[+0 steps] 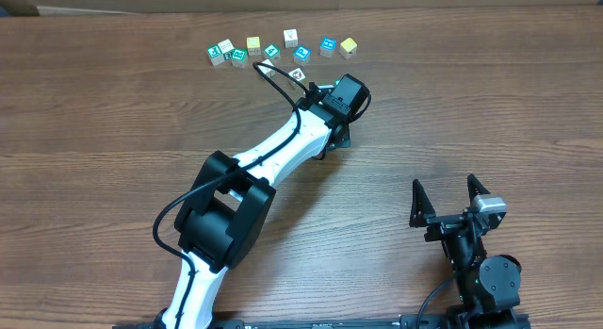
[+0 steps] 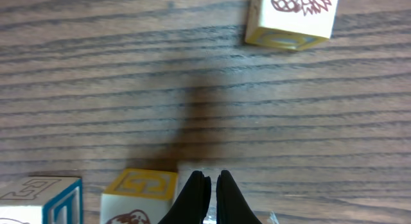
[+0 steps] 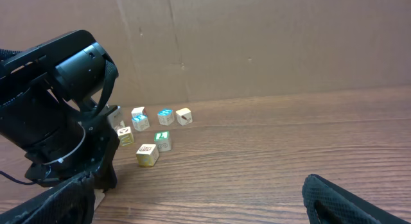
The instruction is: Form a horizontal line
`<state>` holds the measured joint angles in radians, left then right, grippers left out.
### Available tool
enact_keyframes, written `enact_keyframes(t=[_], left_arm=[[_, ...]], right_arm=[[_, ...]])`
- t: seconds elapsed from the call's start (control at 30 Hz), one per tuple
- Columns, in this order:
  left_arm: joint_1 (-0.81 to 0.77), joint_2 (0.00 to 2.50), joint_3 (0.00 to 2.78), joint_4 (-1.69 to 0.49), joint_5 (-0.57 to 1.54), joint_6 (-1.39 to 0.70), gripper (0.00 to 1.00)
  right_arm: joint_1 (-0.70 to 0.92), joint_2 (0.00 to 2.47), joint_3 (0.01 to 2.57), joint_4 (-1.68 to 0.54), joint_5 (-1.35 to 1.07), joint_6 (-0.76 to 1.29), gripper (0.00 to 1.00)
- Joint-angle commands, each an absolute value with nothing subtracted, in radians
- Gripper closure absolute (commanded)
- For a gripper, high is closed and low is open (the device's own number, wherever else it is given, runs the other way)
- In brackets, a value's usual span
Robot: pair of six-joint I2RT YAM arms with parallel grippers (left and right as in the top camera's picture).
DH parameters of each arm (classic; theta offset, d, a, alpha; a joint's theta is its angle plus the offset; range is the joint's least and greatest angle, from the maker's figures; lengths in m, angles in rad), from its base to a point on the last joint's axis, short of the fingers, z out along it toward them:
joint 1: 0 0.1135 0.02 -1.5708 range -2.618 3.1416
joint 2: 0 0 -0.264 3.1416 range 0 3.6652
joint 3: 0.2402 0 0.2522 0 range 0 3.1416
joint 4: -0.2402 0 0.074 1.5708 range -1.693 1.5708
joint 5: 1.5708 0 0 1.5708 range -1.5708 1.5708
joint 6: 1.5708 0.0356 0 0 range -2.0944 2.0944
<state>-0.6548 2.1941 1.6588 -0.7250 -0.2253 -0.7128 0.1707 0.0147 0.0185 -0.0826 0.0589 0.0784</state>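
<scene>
Roughly left-right cube row (image 1: 271, 51), ragged; left hand (image 2: 210, 177) pinched shut, right hand (image 1: 450, 195) wide

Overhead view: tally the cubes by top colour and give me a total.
Teal or blue cubes: 5
White cubes: 4
Yellow cubes: 2
Total: 11 clearly seen
</scene>
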Motion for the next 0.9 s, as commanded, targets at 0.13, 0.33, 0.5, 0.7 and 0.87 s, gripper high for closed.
enact_keyframes(t=[0.13,0.33,0.5,0.7,0.87], left_arm=[[-0.662,2.205,1.651,-0.759,-0.273,-0.767,0.96],[-0.662,2.205,1.651,-0.775,-0.273,-0.767,0.96],[-0.662,2.205,1.651,-0.786,-0.274,-0.767,0.96],[-0.662,2.205,1.651,-0.792,-0.296,-0.767,0.96],[-0.662,2.205,1.651,-0.8,-0.296,-0.767,0.96]], right_arm=[[0.166,0.003,0.008,-0.078,0.057,0.078,0.0],[0.166,0.003,0.008,-0.078,0.057,0.078,0.0],[0.166,0.003,0.008,-0.078,0.057,0.078,0.0],[0.166,0.003,0.008,-0.078,0.057,0.078,0.0],[0.166,0.003,0.008,-0.078,0.057,0.078,0.0]])
